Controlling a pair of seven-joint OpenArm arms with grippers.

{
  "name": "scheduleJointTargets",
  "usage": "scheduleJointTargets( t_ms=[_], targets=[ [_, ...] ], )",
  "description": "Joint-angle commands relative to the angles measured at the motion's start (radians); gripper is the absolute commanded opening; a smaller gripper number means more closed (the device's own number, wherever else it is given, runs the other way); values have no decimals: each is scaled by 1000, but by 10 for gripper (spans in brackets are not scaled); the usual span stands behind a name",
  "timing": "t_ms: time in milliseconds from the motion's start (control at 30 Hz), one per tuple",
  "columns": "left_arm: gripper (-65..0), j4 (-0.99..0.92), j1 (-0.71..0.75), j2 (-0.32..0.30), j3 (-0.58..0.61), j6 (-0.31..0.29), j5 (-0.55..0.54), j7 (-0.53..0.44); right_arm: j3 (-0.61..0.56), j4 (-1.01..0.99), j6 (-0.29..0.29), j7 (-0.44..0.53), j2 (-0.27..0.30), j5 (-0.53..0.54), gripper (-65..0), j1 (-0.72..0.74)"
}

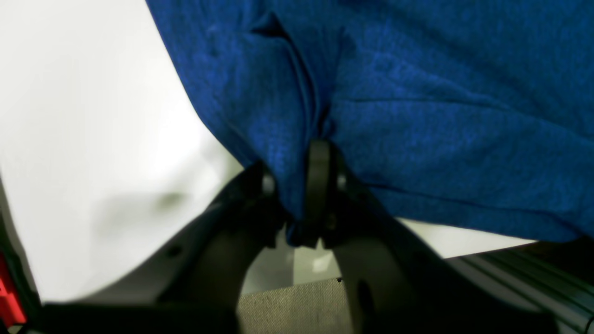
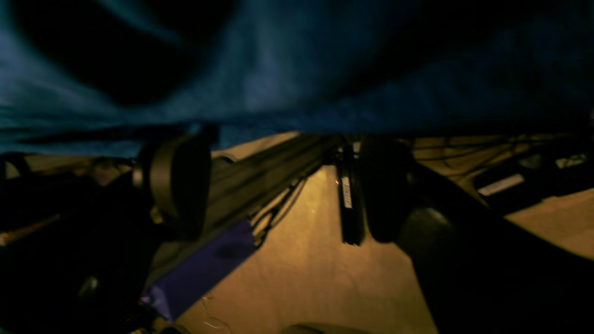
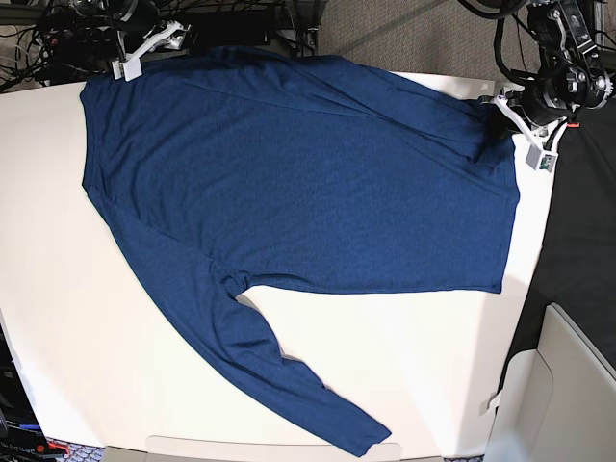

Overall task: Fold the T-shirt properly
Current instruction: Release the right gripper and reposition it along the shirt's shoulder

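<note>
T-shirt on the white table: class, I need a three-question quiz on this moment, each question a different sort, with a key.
1. True or false: the left gripper is clamped on the T-shirt.
2. In the base view, the one visible sleeve runs toward: A) the top edge B) the bottom edge C) off the table to the right.
3. Fill in: the right gripper's jaws stand ____.

Key: 1 true; 2 B; 3 open.
</note>
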Motion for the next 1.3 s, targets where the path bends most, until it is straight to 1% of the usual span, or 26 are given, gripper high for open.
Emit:
scheduleJointTargets(
  t_ms=[0,133,267,367,400,433,600,633,700,800,1000,1167,1267],
  targets=[
    [-588,12,-5,-16,-4,-2,-9,-8,4,16,28,15,6,13,-159,9],
    [-588,12,-5,-16,-4,-2,-9,-8,4,7,28,18,6,6,-159,38],
    [-588,12,-5,-16,-4,-2,-9,-8,2,8,28,38,6,-56,-161,67],
    [-588,12,-5,-16,-4,-2,-9,-8,-2,10,28,38,6,-60,-172,78],
    [-588,12,-5,-16,-4,-2,-9,-8,-10,10,28,38,6,-62,-206,78],
    [-588,12,-5,-16,-4,-2,-9,-8,-15,10,28,38,6,-62,-257,78],
    [-588,12,-5,-16,-4,-2,-9,-8,-18,10,28,38,6,-62,-621,73],
    [-588,12,-5,-16,-4,-2,-9,-8,-18,13,28,36,6,-62,-650,70],
    [-588,12,-7,-16,-4,-2,-9,-8,-19,16,28,35,6,-56,-639,48],
    [-588,12,-7,-16,-4,-2,-9,-8,-19,50,28,35,6,-45,-643,12],
    [-588,12,-7,-16,-4,-2,-9,-8,-19,174,28,28,15,20,-643,-80],
    [-588,-20,-16,-16,-4,-2,-9,-8,-8,280,28,-93,16,104,-643,-102],
    [-588,-37,-27,-16,-4,-2,-9,-8,-8,350,28,-123,18,165,-643,-105]
  ],
)
